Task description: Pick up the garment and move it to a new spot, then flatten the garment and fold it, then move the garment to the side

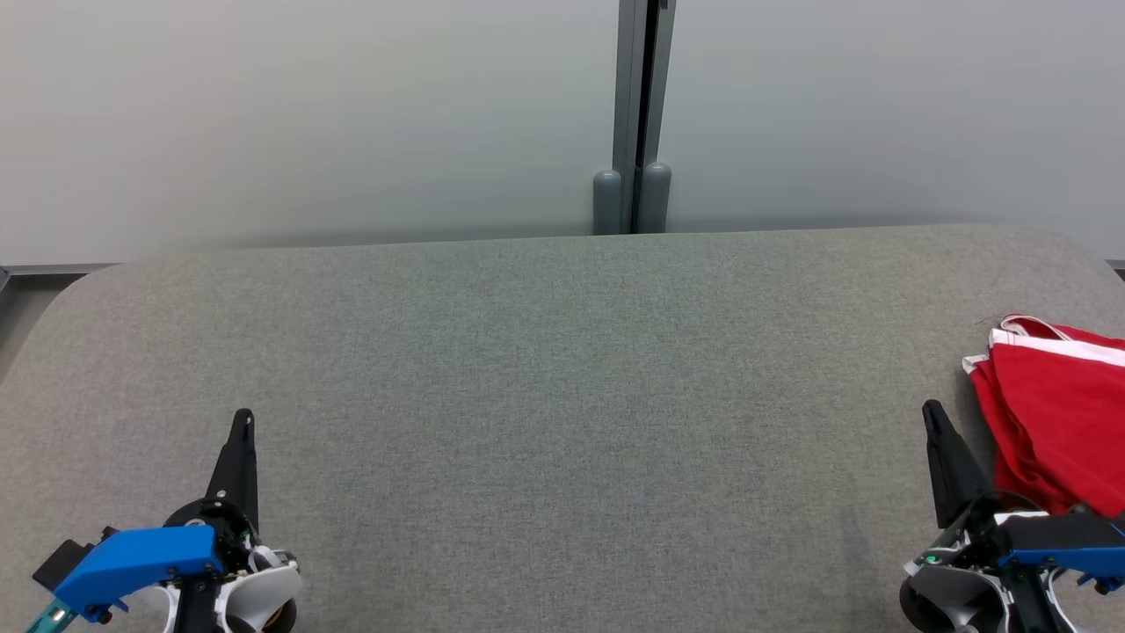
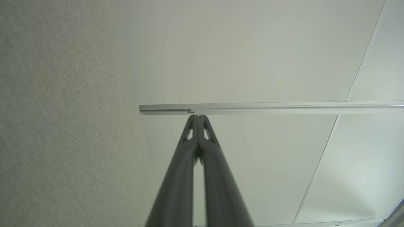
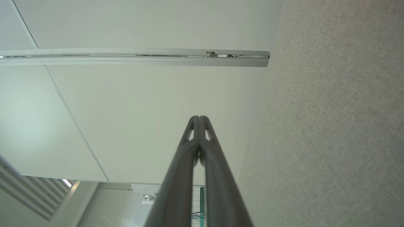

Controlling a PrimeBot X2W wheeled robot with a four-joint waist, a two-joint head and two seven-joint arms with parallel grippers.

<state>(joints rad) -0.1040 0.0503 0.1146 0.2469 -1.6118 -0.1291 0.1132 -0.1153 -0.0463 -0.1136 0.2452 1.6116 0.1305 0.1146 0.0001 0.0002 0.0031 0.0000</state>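
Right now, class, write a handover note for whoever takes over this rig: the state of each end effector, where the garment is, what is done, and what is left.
Left end effector: shut, empty, at the near left of the table.
Right end effector: shut, empty, just left of the garment; I cannot tell whether they touch.
Garment: red with white trim, lying in layers at the table's right edge, partly cut off in the head view.
Done: unclear; the garment already lies to the side, held by nothing.
Left: check whether it is properly folded; if not, pick it up, flatten, fold and set it aside.
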